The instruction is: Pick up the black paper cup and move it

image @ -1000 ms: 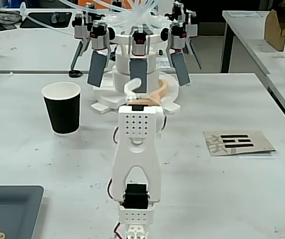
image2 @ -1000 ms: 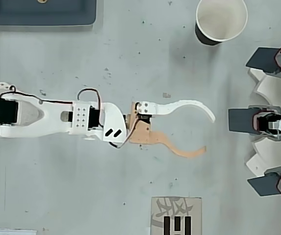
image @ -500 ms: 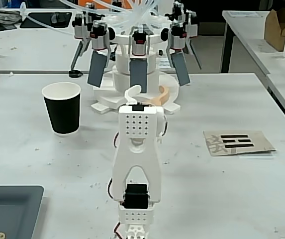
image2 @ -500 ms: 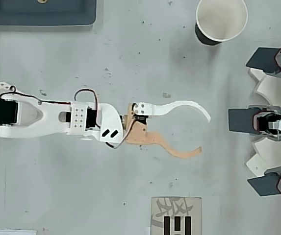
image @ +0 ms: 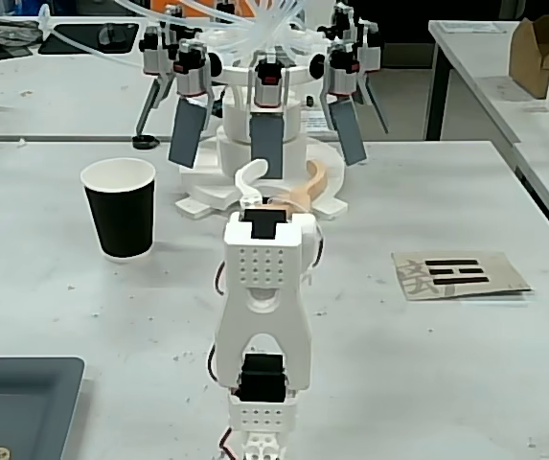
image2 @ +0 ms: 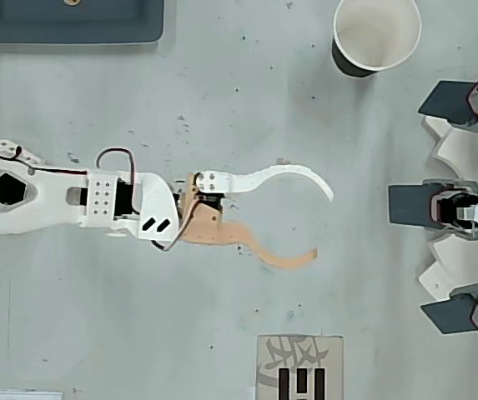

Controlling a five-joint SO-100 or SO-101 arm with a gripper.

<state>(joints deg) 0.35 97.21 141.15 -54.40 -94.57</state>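
White five-joint arm stretched low along mid-table, two-finger gripper [image2: 322,225] partly open, empty. Black tapered paper cup [image2: 375,35] upright near table's far edge, apart.

Tapered black paper cup [image: 119,218], matte black wall, white rim and inside. Two-finger gripper [image2: 320,225], one finger [image2: 284,177] white, the other tan-orange. Grey-white speckled table [image: 427,364]. Flat brown card [image: 460,274] with black bars and a greyish mark, possibly a character.
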